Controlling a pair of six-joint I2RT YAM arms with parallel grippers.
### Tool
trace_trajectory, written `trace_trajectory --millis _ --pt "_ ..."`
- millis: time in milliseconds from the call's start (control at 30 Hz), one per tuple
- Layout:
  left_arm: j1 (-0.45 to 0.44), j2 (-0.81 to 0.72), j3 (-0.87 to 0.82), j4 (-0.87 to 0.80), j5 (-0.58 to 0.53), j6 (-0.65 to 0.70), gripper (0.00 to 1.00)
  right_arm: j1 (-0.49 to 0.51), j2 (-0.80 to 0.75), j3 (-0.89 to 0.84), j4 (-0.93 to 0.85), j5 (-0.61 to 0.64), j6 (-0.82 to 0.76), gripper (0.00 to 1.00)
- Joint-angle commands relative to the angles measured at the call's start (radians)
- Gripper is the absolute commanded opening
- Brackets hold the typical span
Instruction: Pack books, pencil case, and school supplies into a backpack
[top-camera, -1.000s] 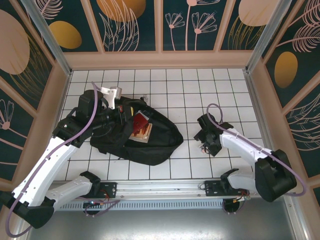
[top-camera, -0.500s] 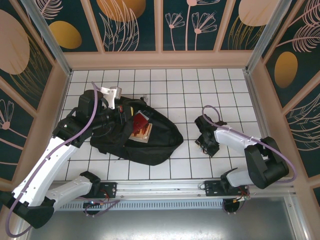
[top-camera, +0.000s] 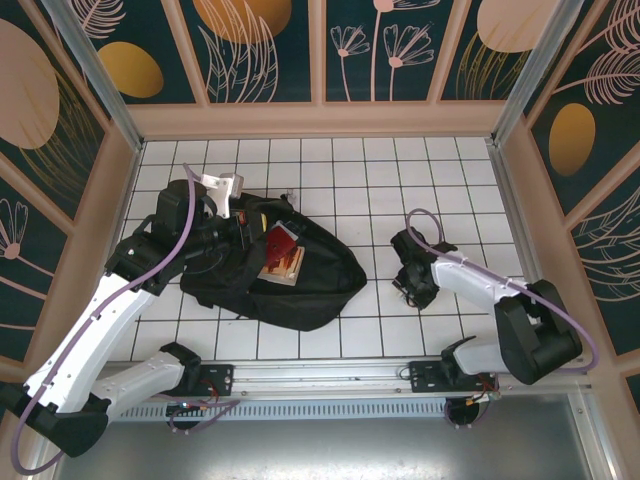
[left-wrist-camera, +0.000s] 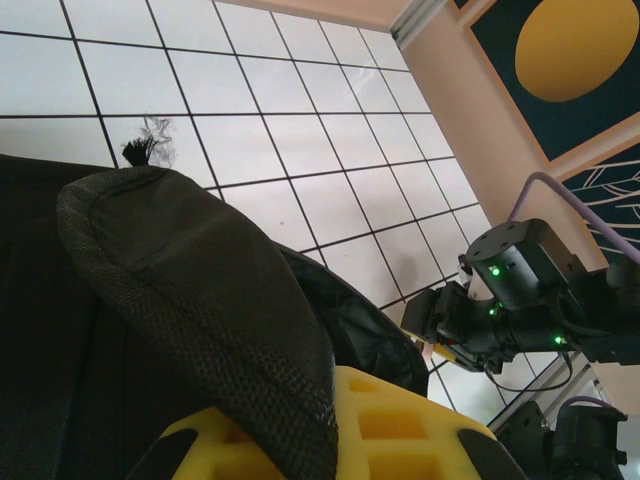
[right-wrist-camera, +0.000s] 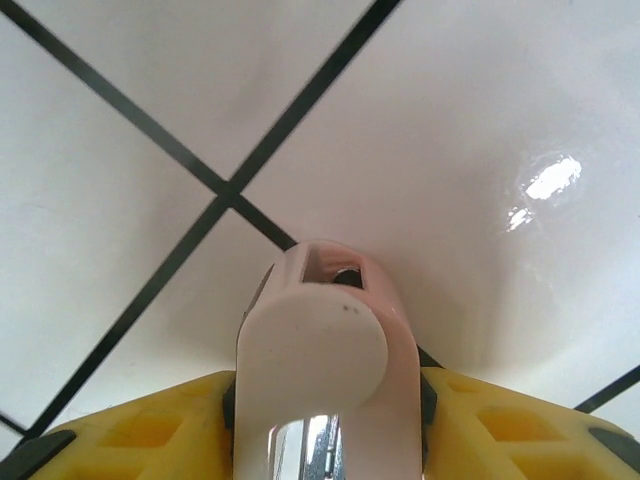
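Note:
The black backpack (top-camera: 300, 285) lies left of centre with its mouth open, and the books (top-camera: 282, 255), one red and one orange, stick out of it. My left gripper (top-camera: 236, 232) is shut on the backpack's mesh-lined rim (left-wrist-camera: 200, 270), which drapes over its yellow fingers (left-wrist-camera: 400, 430). To the right, my right gripper (top-camera: 412, 290) points down at the tiled floor. Its yellow fingers (right-wrist-camera: 140, 430) press against both sides of a pale pink piece (right-wrist-camera: 320, 340) of the school supplies, which rests on the tile. The pencil case is out of view.
White tiled floor (top-camera: 400, 170) lies open between the backpack and the right arm and along the back. Wooden walls (top-camera: 320, 118) box in the area. The right arm (left-wrist-camera: 530, 290) stands past the backpack's end in the left wrist view.
The right gripper's jaws have closed in onto the pale pink piece, and the right arm's elbow has swung a little. The left arm and the backpack have not moved.

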Motion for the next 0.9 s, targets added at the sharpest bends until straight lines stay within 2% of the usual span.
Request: trace_trajectory --millis 0,333,433,767,867 --pt "-0.007 -0.029 0.041 0.113 -0.007 -0.012 0.0 -0.006 -0.04 0.007 -0.003 0.034 0.007 0.47" --pt "-0.007 -0.021 0.045 0.112 -0.001 -0.014 0.0 -0.008 -0.016 -0.024 0.028 0.025 0.003 0.47" --pt "-0.007 -0.02 0.05 0.107 -0.002 -0.014 0.0 -0.008 -0.015 -0.022 0.027 0.026 0.0 0.39" --pt "-0.008 -0.012 0.072 0.104 -0.01 -0.012 0.0 -0.001 -0.075 0.039 -0.052 0.059 -0.007 0.4" --pt "-0.008 -0.009 0.077 0.103 -0.012 -0.013 0.0 0.012 -0.107 0.087 -0.066 0.063 -0.051 0.4"
